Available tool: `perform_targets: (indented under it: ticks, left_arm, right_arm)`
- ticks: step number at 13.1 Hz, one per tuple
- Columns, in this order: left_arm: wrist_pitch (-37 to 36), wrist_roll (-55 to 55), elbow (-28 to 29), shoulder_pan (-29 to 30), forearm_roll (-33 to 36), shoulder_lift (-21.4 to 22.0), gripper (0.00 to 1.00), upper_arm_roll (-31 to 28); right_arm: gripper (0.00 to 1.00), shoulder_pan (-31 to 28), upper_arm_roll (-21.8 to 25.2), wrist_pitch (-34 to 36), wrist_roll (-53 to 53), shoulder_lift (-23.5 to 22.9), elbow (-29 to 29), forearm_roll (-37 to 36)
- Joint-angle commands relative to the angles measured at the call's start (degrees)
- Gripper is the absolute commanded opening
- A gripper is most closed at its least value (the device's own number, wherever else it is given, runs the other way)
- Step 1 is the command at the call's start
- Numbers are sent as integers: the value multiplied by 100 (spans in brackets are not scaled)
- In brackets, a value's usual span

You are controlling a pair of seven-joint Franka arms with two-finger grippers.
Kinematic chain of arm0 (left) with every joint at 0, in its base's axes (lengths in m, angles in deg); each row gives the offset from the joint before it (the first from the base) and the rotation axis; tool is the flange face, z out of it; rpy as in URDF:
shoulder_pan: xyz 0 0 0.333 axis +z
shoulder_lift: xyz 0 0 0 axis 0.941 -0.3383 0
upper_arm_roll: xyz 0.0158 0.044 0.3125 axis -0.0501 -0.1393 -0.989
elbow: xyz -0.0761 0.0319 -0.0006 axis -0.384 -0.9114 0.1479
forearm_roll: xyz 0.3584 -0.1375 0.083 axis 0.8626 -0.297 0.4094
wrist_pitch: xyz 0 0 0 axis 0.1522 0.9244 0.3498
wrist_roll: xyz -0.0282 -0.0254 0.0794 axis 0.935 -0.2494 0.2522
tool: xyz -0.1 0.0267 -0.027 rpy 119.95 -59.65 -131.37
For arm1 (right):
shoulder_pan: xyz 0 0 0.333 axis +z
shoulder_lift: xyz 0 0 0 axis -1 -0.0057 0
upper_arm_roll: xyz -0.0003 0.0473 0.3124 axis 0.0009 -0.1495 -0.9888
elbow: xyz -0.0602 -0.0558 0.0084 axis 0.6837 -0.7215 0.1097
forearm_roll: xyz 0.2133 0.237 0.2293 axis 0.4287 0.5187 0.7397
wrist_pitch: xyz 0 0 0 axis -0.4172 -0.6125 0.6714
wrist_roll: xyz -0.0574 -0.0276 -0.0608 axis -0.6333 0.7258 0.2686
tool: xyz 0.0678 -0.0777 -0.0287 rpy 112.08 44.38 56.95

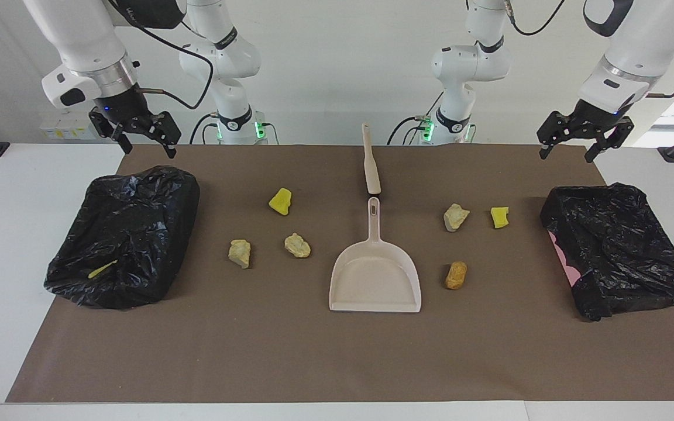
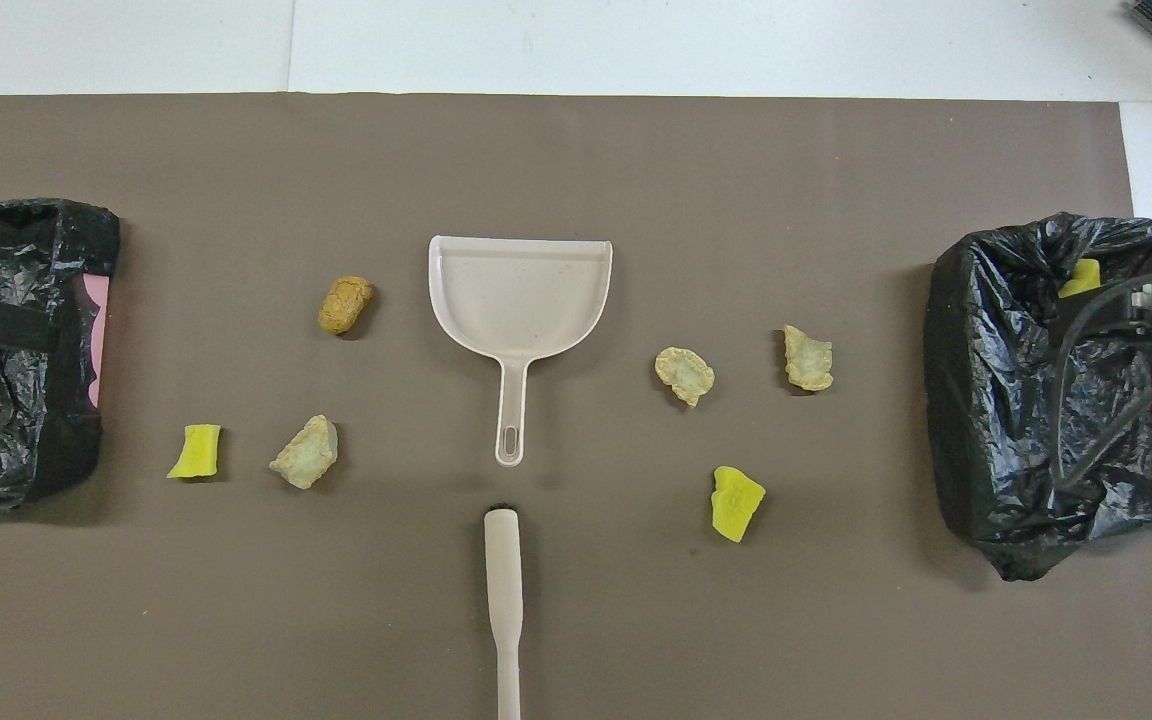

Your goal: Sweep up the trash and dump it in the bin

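Several lumps of trash lie on the brown mat. Toward the right arm's end are a yellow sponge bit (image 1: pixel 280 200) (image 2: pixel 735 503) and two beige chunks (image 1: pixel 239 252) (image 1: pixel 297 245). Toward the left arm's end are a beige chunk (image 1: pixel 456 217), a yellow bit (image 1: pixel 499 216) and an orange-brown piece (image 1: pixel 456 275) (image 2: pixel 344 304). A bin lined with a black bag (image 1: pixel 126 234) (image 2: pixel 1046 400) stands at the right arm's end, another bin (image 1: pixel 618 245) (image 2: pixel 6 350) at the left arm's end. My right gripper (image 1: pixel 150 149) hangs open over its bin's near edge. My left gripper (image 1: pixel 566 156) hangs open, holding nothing.
A beige dustpan (image 1: pixel 375 280) (image 2: pixel 521 290) lies mid-mat with its handle toward the robots. A beige brush handle (image 1: pixel 370 161) (image 2: pixel 503 590) lies in line with it, nearer the robots. A yellow scrap (image 1: pixel 102 269) lies in the bin at the right arm's end.
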Motion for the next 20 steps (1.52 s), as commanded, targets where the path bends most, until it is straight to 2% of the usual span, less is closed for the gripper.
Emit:
perform_targets:
  ticks: [1, 3, 7, 11, 12, 14, 18, 20]
  left_arm:
    - [-60, -61, 27, 32, -35, 65, 100, 10]
    - [-60, -61, 27, 41, -35, 74, 100, 10]
    - [-60, -61, 27, 67, -35, 74, 100, 1]
    - [-34, 0, 316, -82, -88, 222, 100, 106]
    - [-16, 18, 457, -317, -97, 328, 100, 124]
    - [19, 498, 1017, -879, -105, 564, 100, 133]
    - [966, 2158, 2555, -2145, -114, 1329, 100, 133]
    - [1065, 2784, 2979, -2664, -132, 1567, 100, 142]
  right_arm:
    - [100, 22, -120, 163, 152, -407, -396, -65]
    - [100, 22, -304, 102, 143, -575, -414, -91]
    - [100, 242, -349, -143, 125, -857, -440, -136]
    - [100, 864, -366, -969, -59, -1365, -414, -101]
    - [100, 944, -366, -1197, -346, -1558, -423, -74]
    - [100, 1250, -393, -1812, -997, -1840, -405, -21]
    - [100, 1901, -393, -2166, -1859, -2272, -405, 75]
    - [100, 2122, -393, -2227, -2228, -2351, -405, 102]
